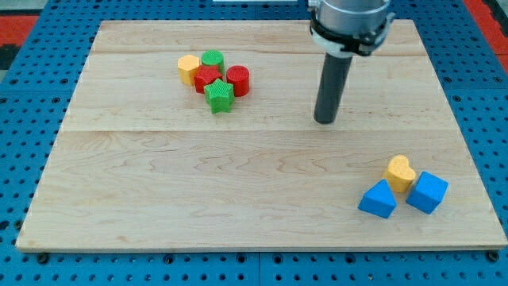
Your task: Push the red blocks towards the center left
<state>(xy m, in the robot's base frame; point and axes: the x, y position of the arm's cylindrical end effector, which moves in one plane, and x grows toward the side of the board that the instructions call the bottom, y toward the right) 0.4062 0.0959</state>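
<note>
Blue blocks (378, 199) lie right-below my tip (325, 121) (a bare rod, holding nothing); 2 red blocks (237, 80) well left.

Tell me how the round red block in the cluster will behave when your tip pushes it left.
The round red cylinder block stands squat on its flat end, so it will probably slide, not roll or tip. It touches the red star-like block and green star block, so those likely move too. My tip sits apart, to the view's right.
</note>
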